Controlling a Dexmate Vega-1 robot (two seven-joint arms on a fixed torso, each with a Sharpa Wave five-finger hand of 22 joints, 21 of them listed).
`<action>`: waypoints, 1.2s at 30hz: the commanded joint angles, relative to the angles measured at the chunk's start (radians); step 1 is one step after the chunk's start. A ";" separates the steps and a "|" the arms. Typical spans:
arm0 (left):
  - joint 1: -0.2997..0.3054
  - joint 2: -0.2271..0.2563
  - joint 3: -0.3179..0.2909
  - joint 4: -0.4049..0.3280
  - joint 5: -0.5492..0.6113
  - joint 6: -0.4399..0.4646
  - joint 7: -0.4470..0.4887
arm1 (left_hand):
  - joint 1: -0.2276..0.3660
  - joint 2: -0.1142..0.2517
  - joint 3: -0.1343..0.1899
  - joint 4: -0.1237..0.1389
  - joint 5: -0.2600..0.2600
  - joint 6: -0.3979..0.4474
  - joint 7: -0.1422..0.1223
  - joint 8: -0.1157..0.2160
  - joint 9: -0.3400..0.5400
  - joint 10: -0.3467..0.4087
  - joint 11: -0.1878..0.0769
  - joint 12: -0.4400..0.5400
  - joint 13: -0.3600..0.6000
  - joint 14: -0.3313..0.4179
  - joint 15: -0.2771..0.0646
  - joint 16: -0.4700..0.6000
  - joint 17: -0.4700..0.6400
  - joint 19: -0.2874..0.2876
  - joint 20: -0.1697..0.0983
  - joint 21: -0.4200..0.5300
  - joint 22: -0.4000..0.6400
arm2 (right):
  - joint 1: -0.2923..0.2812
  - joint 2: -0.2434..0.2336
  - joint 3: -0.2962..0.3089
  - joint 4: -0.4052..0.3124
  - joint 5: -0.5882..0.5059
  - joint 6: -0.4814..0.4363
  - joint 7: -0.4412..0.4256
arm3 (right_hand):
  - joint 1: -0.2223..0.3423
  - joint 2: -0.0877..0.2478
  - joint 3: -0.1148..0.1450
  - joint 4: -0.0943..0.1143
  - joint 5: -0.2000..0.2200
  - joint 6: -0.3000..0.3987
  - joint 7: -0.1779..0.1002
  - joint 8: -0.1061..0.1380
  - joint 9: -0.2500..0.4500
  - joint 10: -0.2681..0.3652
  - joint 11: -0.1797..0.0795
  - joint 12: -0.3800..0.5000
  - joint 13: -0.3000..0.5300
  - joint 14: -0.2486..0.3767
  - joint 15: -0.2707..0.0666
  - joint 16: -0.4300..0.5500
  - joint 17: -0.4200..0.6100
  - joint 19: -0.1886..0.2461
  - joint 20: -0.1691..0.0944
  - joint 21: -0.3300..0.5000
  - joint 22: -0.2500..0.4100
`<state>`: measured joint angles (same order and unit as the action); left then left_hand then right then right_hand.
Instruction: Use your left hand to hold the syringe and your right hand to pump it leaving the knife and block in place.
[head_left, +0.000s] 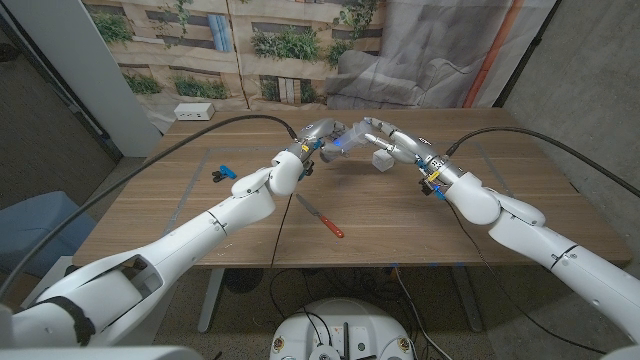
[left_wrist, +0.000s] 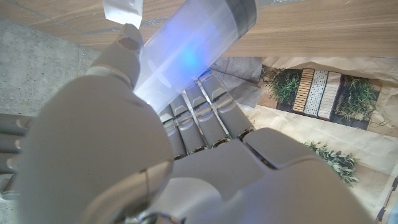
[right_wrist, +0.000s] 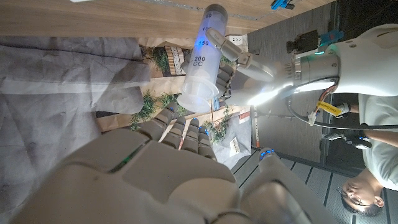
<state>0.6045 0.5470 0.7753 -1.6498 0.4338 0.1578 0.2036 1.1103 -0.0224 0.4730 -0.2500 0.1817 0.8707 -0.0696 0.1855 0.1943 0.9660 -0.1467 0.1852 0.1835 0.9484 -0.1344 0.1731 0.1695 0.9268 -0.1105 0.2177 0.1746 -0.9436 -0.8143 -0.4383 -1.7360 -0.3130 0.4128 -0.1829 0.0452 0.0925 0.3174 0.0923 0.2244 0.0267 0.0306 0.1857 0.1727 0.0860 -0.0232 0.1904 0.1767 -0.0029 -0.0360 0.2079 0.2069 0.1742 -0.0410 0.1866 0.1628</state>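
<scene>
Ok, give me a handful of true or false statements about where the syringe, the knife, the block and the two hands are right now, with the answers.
1. The left hand grips the translucent plastic syringe above the wooden table. True.
2. The orange-handled knife is held in the right hand. False: it lies on the table, nearer the robot than both hands.
3. The small white block sits on the table below the syringe, apart from both hands. True.
4. The syringe lies flat on the table. False: it is held up in the air between the two hands.
5. The right hand rests on the knife. False: it is raised at the syringe's end, well away from the knife.
</scene>
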 joint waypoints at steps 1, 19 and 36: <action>0.001 0.009 -0.003 -0.009 0.002 0.007 -0.010 | -0.057 0.115 0.078 0.072 0.005 0.103 0.000 0.007 0.001 0.041 -0.042 0.009 0.003 0.014 -0.104 0.004 0.003 0.026 -0.080 0.006 0.005 | -0.016 -0.008 0.025 -0.016 0.008 -0.013 -0.022 | -0.007 0.020 0.005 0.003 -0.004 0.011 0.002 0.002 0.002 0.011 -0.002 0.000 0.003 0.005 -0.001 0.004 0.003 0.009 -0.025 0.002 0.003; -0.011 0.083 -0.005 -0.114 0.067 0.125 -0.121 | -0.059 0.110 0.078 0.071 0.005 0.105 -0.003 0.008 0.001 0.035 -0.043 0.007 0.003 0.006 -0.104 0.001 0.002 0.013 -0.077 0.001 0.005 | -0.010 0.014 0.039 0.019 0.033 -0.028 -0.053 | -0.008 0.020 0.009 0.002 -0.005 0.020 0.000 0.004 0.001 0.016 -0.003 0.000 0.004 0.017 0.001 0.007 0.003 0.016 -0.025 0.003 0.003; -0.030 0.162 0.002 -0.195 0.156 0.203 -0.254 | -0.059 0.110 0.079 0.071 0.005 0.106 -0.006 0.008 0.001 0.040 -0.043 0.009 0.003 0.002 -0.105 0.002 0.003 0.008 -0.078 -0.001 0.005 | -0.040 0.126 0.062 0.075 0.236 -0.021 -0.112 | -0.002 0.021 0.018 -0.003 -0.005 0.036 -0.002 0.007 0.001 0.032 0.003 0.004 0.004 0.026 -0.001 0.007 0.001 0.028 -0.030 0.005 0.002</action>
<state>0.5823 0.6611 0.7751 -1.7953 0.5433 0.3200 0.0302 1.1103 -0.0224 0.4729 -0.2500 0.1807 0.8707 -0.0696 0.1895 0.1942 0.9624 -0.1503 0.1884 0.1838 0.9484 -0.1346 0.1704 0.1696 0.9232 -0.1143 0.2089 0.1741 -0.9684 -0.7563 -0.3921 -1.6982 -0.2051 0.3746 -0.2614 0.0453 0.0924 0.3270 0.0882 0.2244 0.0519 0.0270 0.1857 0.1727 0.1095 -0.0248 0.1904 0.1768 0.0168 -0.0304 0.2079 0.2068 0.1921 -0.0374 0.1866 0.1631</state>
